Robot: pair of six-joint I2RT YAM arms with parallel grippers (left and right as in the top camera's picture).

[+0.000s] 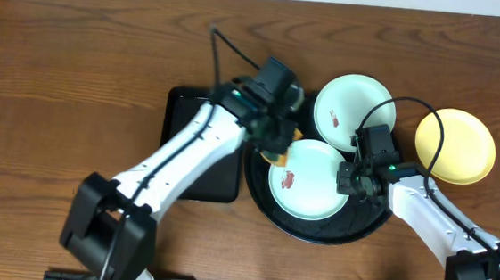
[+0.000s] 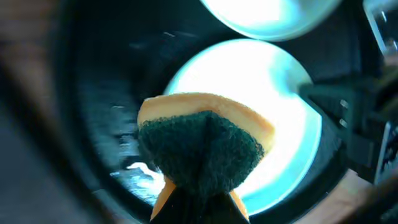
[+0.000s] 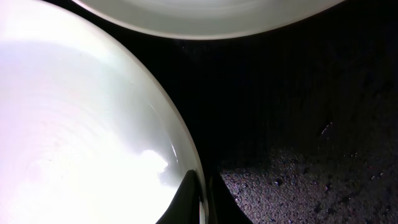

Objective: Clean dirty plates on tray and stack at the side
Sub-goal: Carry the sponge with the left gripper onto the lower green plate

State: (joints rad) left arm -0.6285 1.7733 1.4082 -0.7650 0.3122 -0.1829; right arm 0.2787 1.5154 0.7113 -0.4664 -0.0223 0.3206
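- The left jaws are clamped on the lower end of a sponge. Its dark green scouring face is toward the wrist camera, with orange foam behind it.
- The right jaws are almost closed, pinching the right-hand rim of the near mint-white plate. In the right wrist view the pale rim runs straight in between them.
- That plate lies flat in the round black tray, on the half nearer the robot.
- The move seems to turn on this: the sponge hangs over the plate's far-left edge, and a red-brown smear lies just beside it, toward the plate's middle and the robot.
- The left arm is the one placed to wipe. A short stroke inward looks like what is needed, with the right grip steadying the rim.
- I cannot tell whether the sponge is touching the plate. A round plate offers no long axis to line up with.
- The plate's surface is pale, glossy and glaring under the light, with the one smear left of centre.
- The far mint-white plate sits at the tray's far side, close to the near one, and carries its own smear.
- The pale yellow plate rests on the desk, just right of the tray and nearest the right arm. No smear shows on it.
- A rectangular black tray lies to the left, under the left arm.
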